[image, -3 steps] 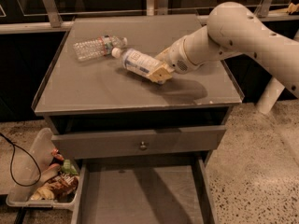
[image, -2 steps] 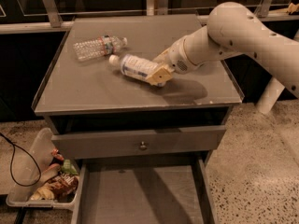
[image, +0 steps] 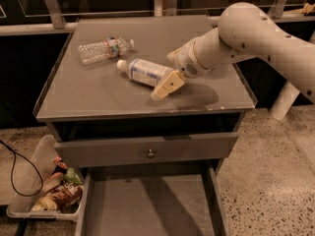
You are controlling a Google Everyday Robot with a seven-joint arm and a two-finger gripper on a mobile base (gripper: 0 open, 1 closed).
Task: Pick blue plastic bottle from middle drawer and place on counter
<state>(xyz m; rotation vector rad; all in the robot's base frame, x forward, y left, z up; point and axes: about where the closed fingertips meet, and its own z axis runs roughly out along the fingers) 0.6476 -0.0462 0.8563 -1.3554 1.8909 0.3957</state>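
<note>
Down at seven o'clock, on the floor beside the cabinet, a plastic tray (image: 25, 206) holds snack packets. On the counter (image: 88, 95), toward ten o'clock, a clear water bottle (image: 101, 49) lies on its side. Near the middle lies the blue plastic bottle (image: 142, 72), also on its side, white cap pointing to ten o'clock (the two bottles are near each other but apart). At six o'clock, below the knobbed drawer front (image: 98, 154), the middle drawer (image: 147, 211) stands pulled out, floor bare. The gripper (image: 161, 84) stands open by the blue plastic bottle at its base end, low over the counter; the arm (image: 256, 33) reaches in from two o'clock.
</note>
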